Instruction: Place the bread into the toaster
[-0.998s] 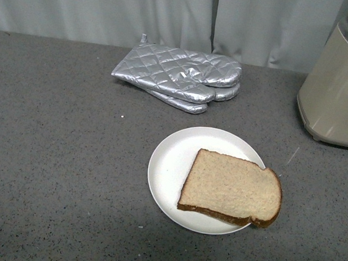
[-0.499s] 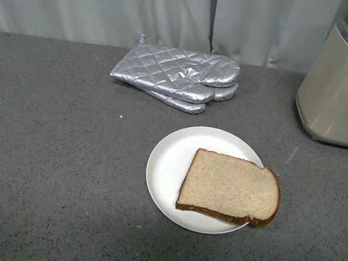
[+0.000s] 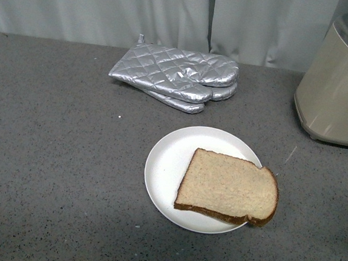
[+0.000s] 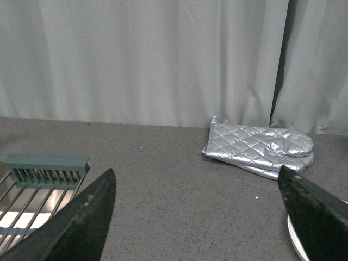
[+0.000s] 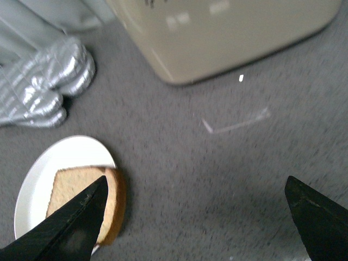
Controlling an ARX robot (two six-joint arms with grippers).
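Wheat bread slice (image 3: 228, 188) lies flat on a round white plate (image 3: 163, 165) mid-countertop (image 3: 60, 159), its rounded end overhanging the rim on the side facing the beige toaster (image 3: 332, 99). The toaster stands further back and to the right, well apart from the plate. The slice's long axis runs roughly across the robot's front, rounded end rightward. The right gripper (image 5: 196, 223), jaws spread wide and empty, hangs off to the front right of the plate and toaster and looks the nearer arm for the pickup. The left gripper (image 4: 201, 217), equally wide and empty, faces the quilted silver oven mitts (image 4: 258, 149) at the rear. Open counter lies between slice and toaster — the overhanging crust offers an edge to grasp.
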